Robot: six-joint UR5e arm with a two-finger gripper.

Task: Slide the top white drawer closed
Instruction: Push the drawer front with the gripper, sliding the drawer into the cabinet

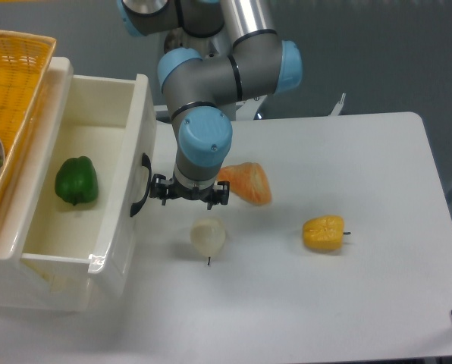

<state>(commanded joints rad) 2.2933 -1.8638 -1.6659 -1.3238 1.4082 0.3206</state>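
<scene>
1. The UR5e arm reaches down from the top of the view, its grey links and light-blue joint caps folded so that the wrist points straight down at the table; the gripper hangs below the lowest blue cap, just right of the black handle on the drawer front
2. The gripper's dark fingers lie low and spread sideways under the wrist; from this overhead angle it cannot be told whether they are parted or closed, and nothing is seen clamped between them; whether the left side of the gripper touches the handle cannot be told
3. The top white drawer sits at the left of the table, pulled well out of the cabinet, its open box facing up; a green pepper lies inside on the drawer floor, toward the left wall
4. A yellow wicker basket rests on top of the cabinet at the far left, overlapping the drawer's rear edge
5. On the white table lie an orange vegetable just right of the gripper, a pale onion just below the gripper, and a yellow pepper well to the right; behind the table the room shows a plain grey wall
</scene>
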